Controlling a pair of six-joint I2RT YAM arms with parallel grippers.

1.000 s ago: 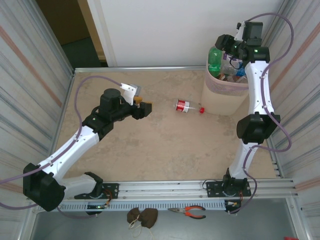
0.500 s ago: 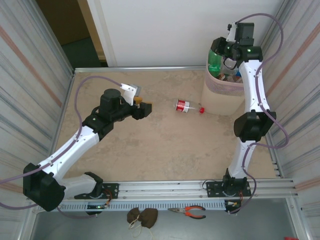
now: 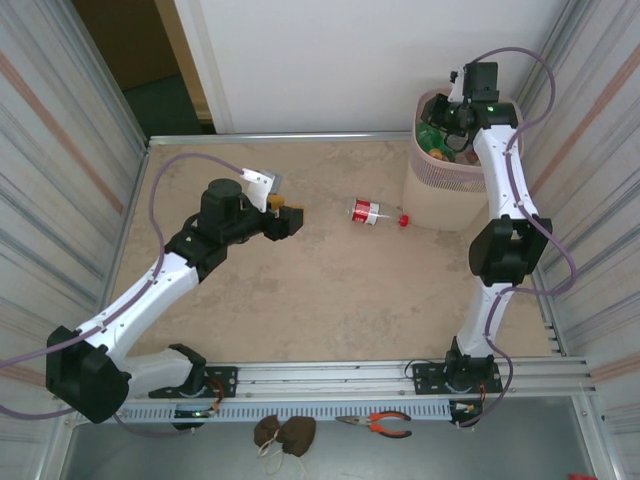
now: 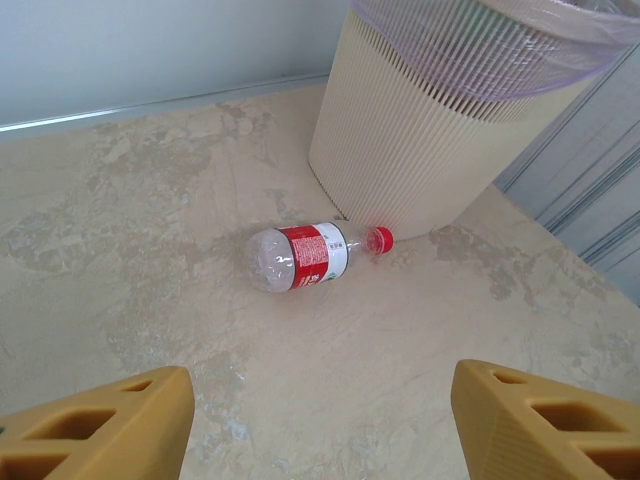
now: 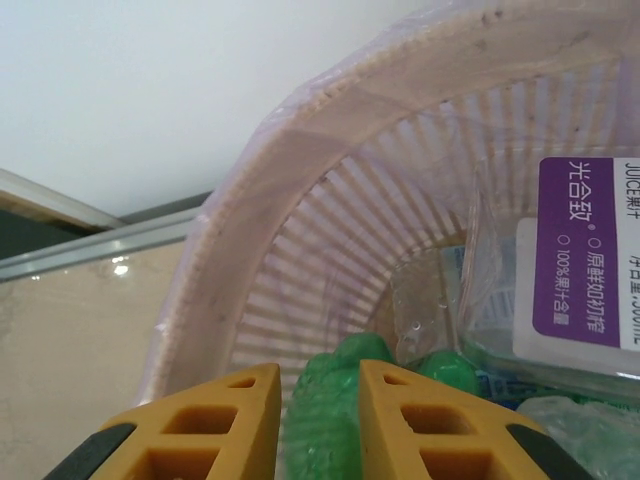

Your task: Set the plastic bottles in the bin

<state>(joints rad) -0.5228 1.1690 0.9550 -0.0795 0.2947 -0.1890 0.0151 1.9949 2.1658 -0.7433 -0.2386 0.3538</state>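
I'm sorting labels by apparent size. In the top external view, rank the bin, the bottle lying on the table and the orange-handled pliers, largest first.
1. The bin, by far the largest.
2 and 3, unranked: the lying bottle and the pliers look about equally long, so I won't order them.

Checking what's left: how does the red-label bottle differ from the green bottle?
The red-label bottle lies on its side on the table, outside the bin; green bottle is inside the bin. Red-label bottle is clear with a red cap; green bottle is tinted green. Red-label bottle lies ahead of the open left tool; green bottle is at the shut right tool's tips. Both are plastic.
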